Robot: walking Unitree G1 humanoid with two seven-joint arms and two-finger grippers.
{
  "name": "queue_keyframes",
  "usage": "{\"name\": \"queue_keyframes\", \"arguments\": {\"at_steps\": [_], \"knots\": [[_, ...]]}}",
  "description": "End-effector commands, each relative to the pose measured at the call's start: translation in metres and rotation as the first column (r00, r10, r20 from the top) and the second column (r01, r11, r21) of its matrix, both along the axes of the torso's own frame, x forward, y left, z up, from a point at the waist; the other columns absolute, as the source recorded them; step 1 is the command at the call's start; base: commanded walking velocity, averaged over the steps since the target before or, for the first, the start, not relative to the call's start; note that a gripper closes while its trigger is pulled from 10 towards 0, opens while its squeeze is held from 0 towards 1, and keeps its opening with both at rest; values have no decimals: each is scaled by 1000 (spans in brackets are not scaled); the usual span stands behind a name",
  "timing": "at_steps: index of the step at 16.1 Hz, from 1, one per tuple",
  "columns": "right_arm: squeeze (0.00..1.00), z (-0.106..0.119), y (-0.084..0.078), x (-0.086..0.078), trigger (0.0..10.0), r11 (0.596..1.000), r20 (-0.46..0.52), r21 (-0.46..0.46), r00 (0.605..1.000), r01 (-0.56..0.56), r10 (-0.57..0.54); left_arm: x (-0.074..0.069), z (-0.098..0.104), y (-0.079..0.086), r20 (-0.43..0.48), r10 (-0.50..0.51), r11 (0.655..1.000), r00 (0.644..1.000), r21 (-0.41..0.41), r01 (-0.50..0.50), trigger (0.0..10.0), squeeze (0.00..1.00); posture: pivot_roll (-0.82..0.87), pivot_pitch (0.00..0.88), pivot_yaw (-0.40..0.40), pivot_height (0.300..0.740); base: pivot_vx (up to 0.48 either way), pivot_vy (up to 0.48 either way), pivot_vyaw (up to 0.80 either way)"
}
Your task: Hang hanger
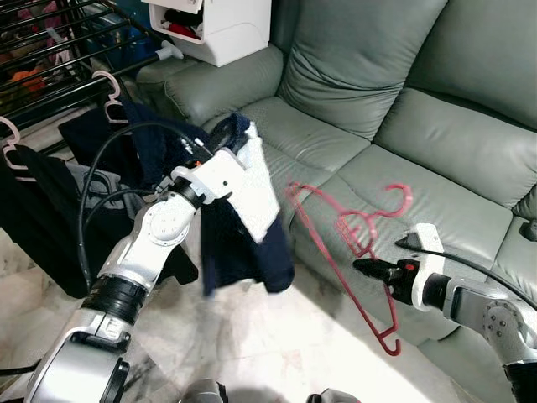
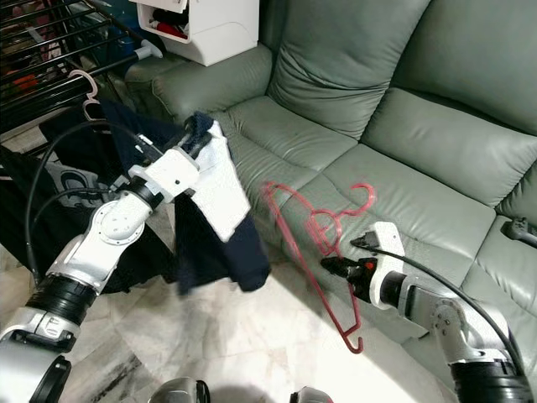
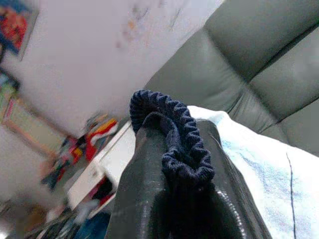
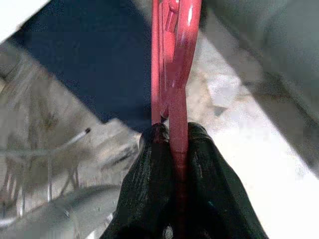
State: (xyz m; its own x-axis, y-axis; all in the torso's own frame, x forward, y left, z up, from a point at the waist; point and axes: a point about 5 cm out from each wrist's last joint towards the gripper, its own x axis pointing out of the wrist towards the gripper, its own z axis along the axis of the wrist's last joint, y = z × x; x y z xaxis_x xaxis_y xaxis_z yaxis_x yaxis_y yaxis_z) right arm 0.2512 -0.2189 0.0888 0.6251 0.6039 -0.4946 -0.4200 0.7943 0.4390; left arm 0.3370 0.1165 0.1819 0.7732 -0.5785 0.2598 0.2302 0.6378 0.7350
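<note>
A red plastic hanger (image 1: 357, 228) hangs tilted in front of the sofa's front edge, its hook (image 1: 398, 198) over the seat. My right gripper (image 1: 362, 267) is shut on one of its bars, seen close up as the red hanger (image 4: 175, 59) clamped between the black fingers (image 4: 149, 164). To the left, a navy and white garment (image 1: 252, 214) dangles over the floor from my raised left gripper (image 1: 215, 144). The left wrist view shows the garment's ribbed navy edge (image 3: 174, 144) pinched between the fingers (image 3: 144, 199).
A grey-green leather sofa (image 1: 403, 126) fills the right and back. A dark drying rack (image 1: 50, 50) stands at far left with pink hangers (image 1: 109, 88) and dark clothes (image 1: 42, 210) on it. A white cabinet (image 1: 222, 29) sits behind the sofa arm. Pale marble floor (image 1: 252, 336) lies below.
</note>
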Motion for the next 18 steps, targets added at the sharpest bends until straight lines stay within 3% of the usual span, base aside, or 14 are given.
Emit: {"name": "queue_keyframes", "arguments": {"at_steps": [1,2,4,5,7,8,11,12,13,14,15,18], "knots": [[0,8,6,2,10000,996,72,-18,994,-85,86,-4,11,-10,30,-101,995,994,6,101,10000,0,-87,20,22,740,0,0,0],[0,18,7,2,10000,987,137,-50,977,-155,161,-12,0,-13,-51,-203,977,978,60,206,10000,0,-80,20,23,740,0,0,0],[0,29,-3,4,10000,970,195,-130,954,-204,227,-22,-23,-9,-200,-290,929,936,177,326,10000,0,-75,22,28,740,0,0,0],[0,33,-8,5,10000,964,210,-152,946,-219,248,-24,-33,-4,-264,-300,905,917,226,361,10000,0,-75,22,28,740,0,0,0],[0,43,-21,8,10000,951,236,-204,931,-231,277,-23,-55,18,-386,-249,824,888,398,404,10000,0,-78,20,35,740,0,0,0],[0,44,-22,8,10000,947,234,-215,929,-237,286,-19,-56,24,-385,-220,815,896,432,386,10000,0,-79,21,35,740,0,0,0],[0,31,-23,-5,10000,874,182,-347,890,-339,417,6,-53,47,-278,-24,733,960,648,206,10000,0,-85,19,38,740,0,0,0],[0,24,-23,-5,10000,862,171,-386,892,-329,418,16,-51,56,-205,45,660,978,741,125,10000,0,-85,19,38,740,0,0,0],[0,21,-24,-5,10000,851,166,-404,888,-335,428,20,-50,59,-174,74,633,982,769,88,10000,0,-85,19,38,740,0,0,0],[0,21,-24,-5,10000,846,161,-411,886,-340,435,22,-48,59,-157,82,628,984,775,72,10000,0,-85,19,38,740,0,0,0],[0,19,-23,-7,10000,835,154,-419,879,-357,452,27,-37,57,-96,82,653,992,757,20,10000,0,-85,19,38,740,0,0,0],[0,15,-20,-5,10000,824,170,-441,868,-356,466,30,-28,46,-34,21,701,999,713,9,10000,0,-85,15,43,740,0,0,0]]}}
